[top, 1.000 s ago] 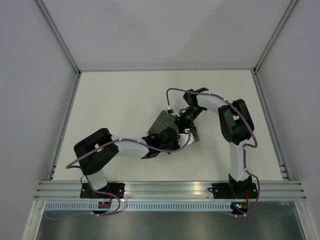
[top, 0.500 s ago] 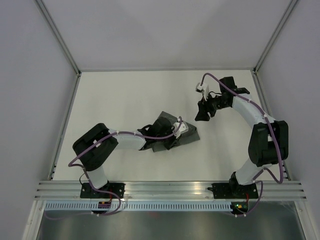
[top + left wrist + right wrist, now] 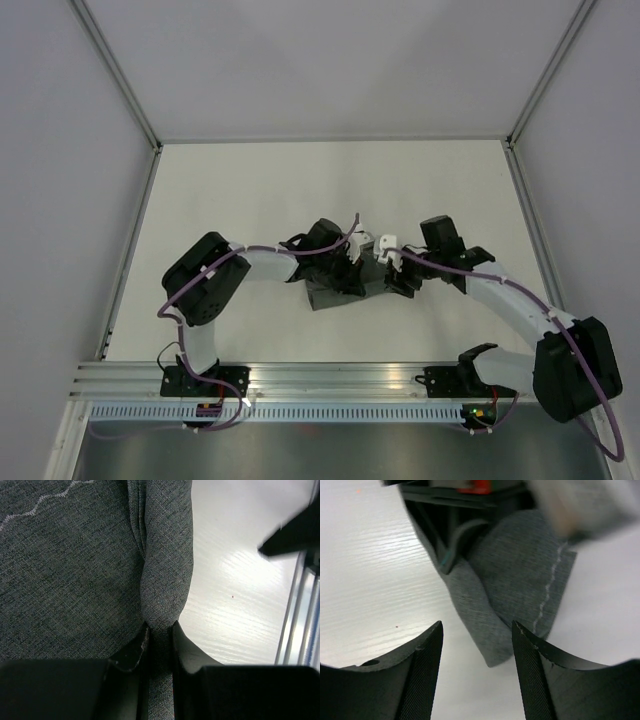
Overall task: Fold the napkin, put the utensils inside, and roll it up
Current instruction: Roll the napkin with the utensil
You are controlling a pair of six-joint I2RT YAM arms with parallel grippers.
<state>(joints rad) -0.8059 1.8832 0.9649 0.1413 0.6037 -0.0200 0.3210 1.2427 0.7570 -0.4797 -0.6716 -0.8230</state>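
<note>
The dark grey napkin (image 3: 328, 294) lies partly spread, with a folded edge, at the middle of the white table (image 3: 240, 200). My left gripper (image 3: 160, 630) is shut on a thick fold of the napkin (image 3: 75, 570); its light stitched line shows at the upper left. From the right, my right gripper (image 3: 477, 625) stands open well above the table, with the napkin's (image 3: 510, 585) rounded end lying below, beyond its fingertips. In the top view the left gripper (image 3: 348, 268) and the right gripper (image 3: 396, 276) almost meet over the cloth. The utensils are out of view.
Grey walls with metal posts close the table in on three sides. An aluminium rail (image 3: 340, 380) carrying both arm bases runs along the near edge. The right arm's elbow (image 3: 570, 370) hangs out past the rail at the lower right.
The right arm rose a little near the napkin's right end with its jaws wider. The left gripper kept its hold and shifted the napkin slightly nearer.
</note>
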